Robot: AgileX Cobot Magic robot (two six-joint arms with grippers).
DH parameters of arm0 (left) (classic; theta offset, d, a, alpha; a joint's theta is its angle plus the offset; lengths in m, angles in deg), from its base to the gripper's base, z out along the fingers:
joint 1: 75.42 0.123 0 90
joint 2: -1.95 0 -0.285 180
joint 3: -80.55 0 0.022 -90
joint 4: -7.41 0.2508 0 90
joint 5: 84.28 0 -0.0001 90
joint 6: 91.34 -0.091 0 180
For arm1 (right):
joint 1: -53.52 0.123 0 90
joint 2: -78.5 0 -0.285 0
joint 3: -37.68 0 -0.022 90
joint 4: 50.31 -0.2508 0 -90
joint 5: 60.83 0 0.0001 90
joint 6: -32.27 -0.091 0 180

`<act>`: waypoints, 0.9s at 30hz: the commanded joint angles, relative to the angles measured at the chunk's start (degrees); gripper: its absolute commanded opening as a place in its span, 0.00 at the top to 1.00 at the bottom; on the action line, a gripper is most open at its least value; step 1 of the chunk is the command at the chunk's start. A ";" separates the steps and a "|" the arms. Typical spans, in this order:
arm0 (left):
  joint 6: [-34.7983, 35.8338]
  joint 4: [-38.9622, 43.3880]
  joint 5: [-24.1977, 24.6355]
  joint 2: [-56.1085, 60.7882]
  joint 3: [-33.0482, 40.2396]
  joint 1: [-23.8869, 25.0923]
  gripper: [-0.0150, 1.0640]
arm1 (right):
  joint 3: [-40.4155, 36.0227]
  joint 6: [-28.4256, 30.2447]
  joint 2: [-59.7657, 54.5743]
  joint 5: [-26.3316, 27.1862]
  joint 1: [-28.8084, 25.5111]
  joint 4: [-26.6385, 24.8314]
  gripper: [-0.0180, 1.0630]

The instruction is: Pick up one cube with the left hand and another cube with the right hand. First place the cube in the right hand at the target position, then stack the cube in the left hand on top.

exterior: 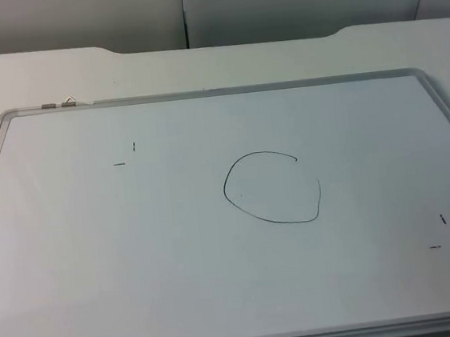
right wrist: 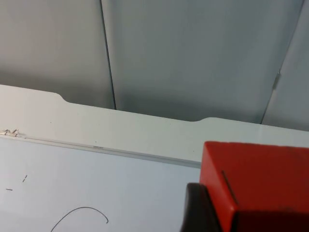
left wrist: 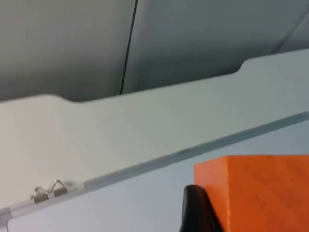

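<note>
An orange cube (left wrist: 260,188) sits in my left gripper (left wrist: 251,223), which is shut on it; one black fingertip (left wrist: 195,208) presses its side. It hangs above the whiteboard near the far rim. My right gripper (right wrist: 251,224) is shut on a red cube (right wrist: 256,179), with a black fingertip (right wrist: 198,208) against its side, also held above the board. The target is a hand-drawn black circle (exterior: 273,187) at the middle of the whiteboard; part of the circle (right wrist: 79,217) appears in the right wrist view.
The whiteboard's metal rim (exterior: 201,93) frames the work area on the white table. A small metal clip (exterior: 59,104) sits at its far left corner. Short pen marks (exterior: 125,155) lie left of the circle and others (exterior: 439,233) near the right front. The grey partition wall (exterior: 192,11) stands behind.
</note>
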 commanded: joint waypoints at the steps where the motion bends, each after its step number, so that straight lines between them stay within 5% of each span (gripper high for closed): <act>1: -0.35 1.22 3.14 4.89 -0.41 -0.48 0.99 | -0.29 0.06 -0.39 0.38 0.23 -0.26 0.99; 10: -0.35 6.46 8.90 27.29 4.76 -0.48 0.99 | -0.29 0.06 -0.39 -0.02 0.23 -0.38 0.99; 22: 1.14 7.68 10.83 48.30 25.43 -0.48 0.99 | -0.32 1.48 -0.39 -0.41 0.23 -0.68 0.99; 27: 1.14 8.09 11.02 52.46 33.00 -0.48 0.99 | -0.32 6.21 -0.39 -0.41 0.23 -5.72 0.99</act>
